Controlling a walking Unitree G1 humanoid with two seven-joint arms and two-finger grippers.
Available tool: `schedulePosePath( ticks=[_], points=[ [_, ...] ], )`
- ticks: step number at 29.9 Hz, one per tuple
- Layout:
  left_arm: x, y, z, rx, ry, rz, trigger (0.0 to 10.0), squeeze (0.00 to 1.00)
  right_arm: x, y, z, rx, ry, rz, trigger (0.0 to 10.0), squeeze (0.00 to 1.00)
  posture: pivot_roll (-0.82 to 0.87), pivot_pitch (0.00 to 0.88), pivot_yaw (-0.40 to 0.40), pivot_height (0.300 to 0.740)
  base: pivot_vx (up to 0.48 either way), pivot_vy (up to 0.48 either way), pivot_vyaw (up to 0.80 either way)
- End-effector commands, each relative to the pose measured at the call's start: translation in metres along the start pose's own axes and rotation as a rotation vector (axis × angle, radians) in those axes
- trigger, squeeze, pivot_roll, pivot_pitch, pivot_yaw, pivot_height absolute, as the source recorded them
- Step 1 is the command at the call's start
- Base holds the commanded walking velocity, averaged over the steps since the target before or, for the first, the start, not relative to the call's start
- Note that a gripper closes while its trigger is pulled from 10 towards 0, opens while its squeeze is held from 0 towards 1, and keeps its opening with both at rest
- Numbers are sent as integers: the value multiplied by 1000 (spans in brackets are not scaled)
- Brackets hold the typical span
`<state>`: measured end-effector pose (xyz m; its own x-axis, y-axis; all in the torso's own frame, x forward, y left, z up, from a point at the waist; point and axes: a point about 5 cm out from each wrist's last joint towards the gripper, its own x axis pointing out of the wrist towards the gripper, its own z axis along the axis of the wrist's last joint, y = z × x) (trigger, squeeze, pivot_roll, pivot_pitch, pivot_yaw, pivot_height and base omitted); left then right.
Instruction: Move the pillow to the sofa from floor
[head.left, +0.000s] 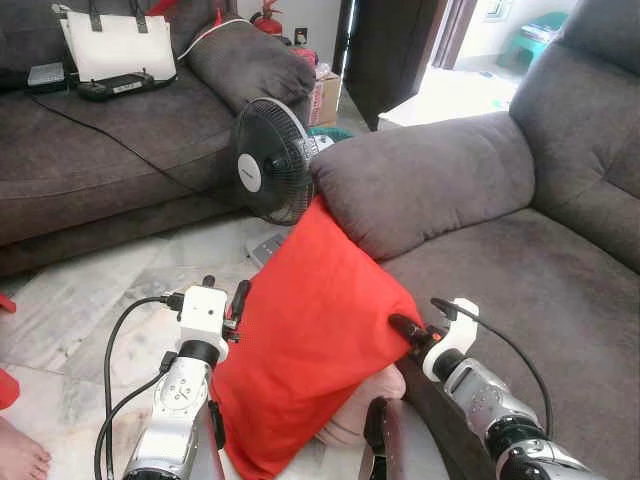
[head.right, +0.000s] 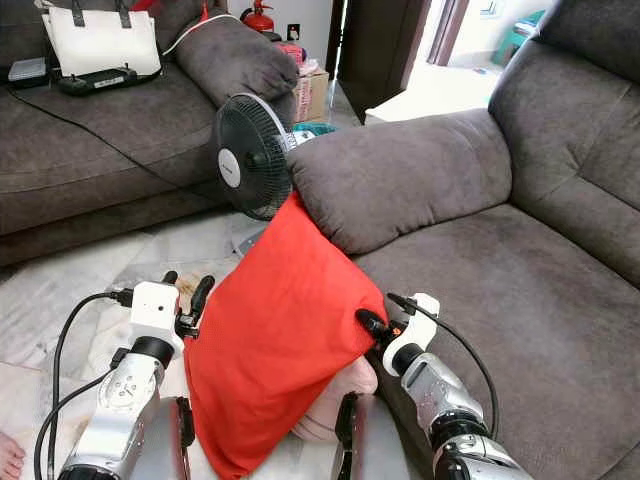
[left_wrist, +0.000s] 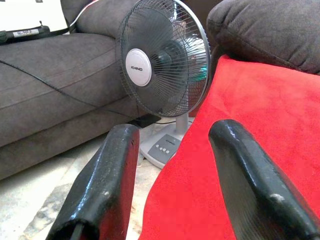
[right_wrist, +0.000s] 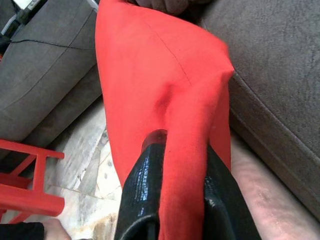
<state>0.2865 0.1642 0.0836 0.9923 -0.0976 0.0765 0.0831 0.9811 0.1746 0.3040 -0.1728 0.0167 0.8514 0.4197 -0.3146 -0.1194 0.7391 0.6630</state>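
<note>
One black-fingered tool (head.left: 400, 325) on soft red pillow (head.left: 310, 350), one beside it.

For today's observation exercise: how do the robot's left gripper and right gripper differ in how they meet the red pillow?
The right gripper is shut on a fold of the red pillow, pinching cloth between its fingers; the left gripper is open, fingers spread beside the pillow's edge. The right sits on the sofa side, the left on the floor side. Both have two long black fingers.

floor (head.left: 90, 290): marble tiles | fan (head.left: 272, 160) standing | sofa (head.left: 560, 290): pillow (head.left: 310, 340) leaning
</note>
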Motion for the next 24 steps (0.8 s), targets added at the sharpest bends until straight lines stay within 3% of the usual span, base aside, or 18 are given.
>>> schedulePosePath(
  ticks=[1,24],
  points=[
    [2,-3,-1,0,12,-11,10000,0,-3,-4,5,-24,-14,-6,0,0,134,0,-151,500,0,0,0],
    [5,0,1,8,9,-21,10000,0,-2,3,12,-88,-70,42,0,0,129,0,-131,500,0,0,0]
  ],
)
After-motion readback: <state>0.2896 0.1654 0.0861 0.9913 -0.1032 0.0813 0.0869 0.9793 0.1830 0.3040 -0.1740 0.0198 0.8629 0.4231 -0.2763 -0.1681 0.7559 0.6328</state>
